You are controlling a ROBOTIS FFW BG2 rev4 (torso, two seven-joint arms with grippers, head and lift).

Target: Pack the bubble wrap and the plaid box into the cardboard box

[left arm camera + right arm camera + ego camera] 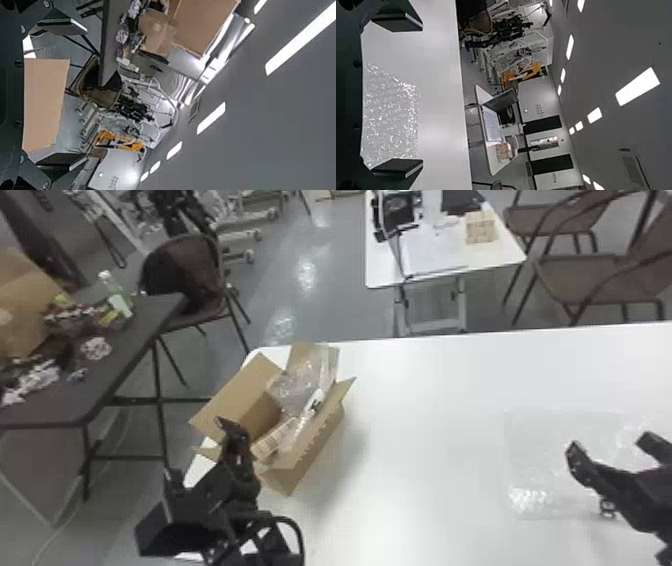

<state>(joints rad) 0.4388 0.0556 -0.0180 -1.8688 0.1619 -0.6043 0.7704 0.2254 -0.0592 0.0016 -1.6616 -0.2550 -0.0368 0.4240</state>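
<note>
Cardboard box (320,447) stands, flaps up, by the bench's (425,390) far left corner, with clear wrap (297,385) and a lined tan item (270,442) inside; the left tool (194,446), fingers spread, is beside it. Well in from the far edge lies flat bubble wrap (535,460), the right tool (608,442) open above.

Head view: you had a white worktop (430,380) before you, over a shiny grey floor (330,305). To its left stood a cluttered dark table (117,355), a brown chair (207,315) near it. Beyond lay a smaller white table (382,267), brown chairs (575,277) at right. Right wrist view: you had a pale wall (536,101) with dark panels (543,124), and bright strip lights (637,86) in a grey ceiling (605,47).
</note>
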